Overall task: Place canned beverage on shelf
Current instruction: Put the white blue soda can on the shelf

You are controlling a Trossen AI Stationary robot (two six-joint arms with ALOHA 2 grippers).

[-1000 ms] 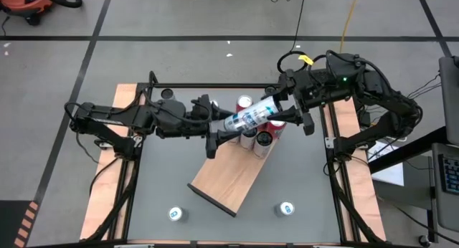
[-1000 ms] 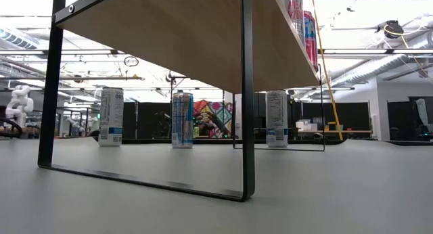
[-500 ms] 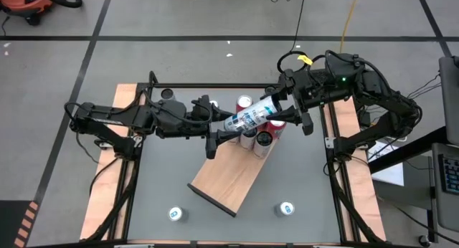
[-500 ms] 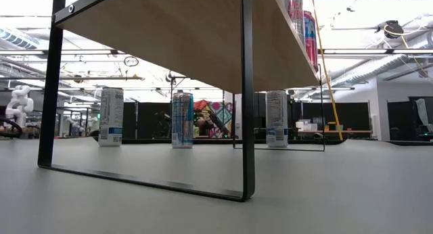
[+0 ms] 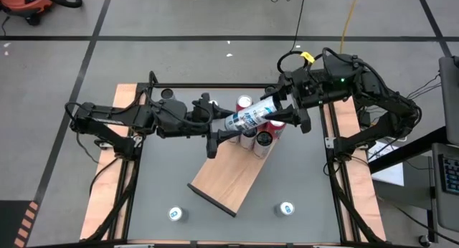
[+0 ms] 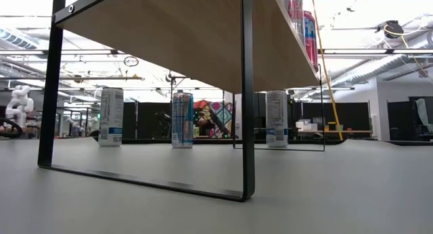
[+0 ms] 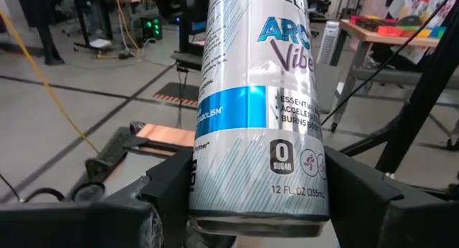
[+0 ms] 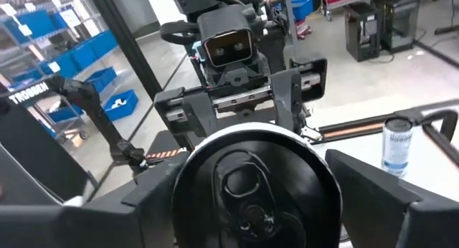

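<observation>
1. Loosened since a second ago, the right gripper point(image 5: 282, 113) now stands spread around the can's top.
2. Left gripper point(image 5: 219, 131) clamps the white-and-blue can point(image 5: 248, 117) at its base.
3. Can lies tilted, long axis spanning both grippers above the shelf point(image 5: 228, 178), beside standing cans point(image 5: 262, 139).

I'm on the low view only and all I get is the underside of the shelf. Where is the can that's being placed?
Observer: The white-and-blue can is held on its side in the air, over the far end of the light-brown wooden shelf board.
Operator: Who has it?
Observer: The left gripper is clamped on its base end, and the right gripper is at its lid end.
Operator: Any room up there?
Observer: Red cans stand at that far end. The board's near half is bare.
</observation>
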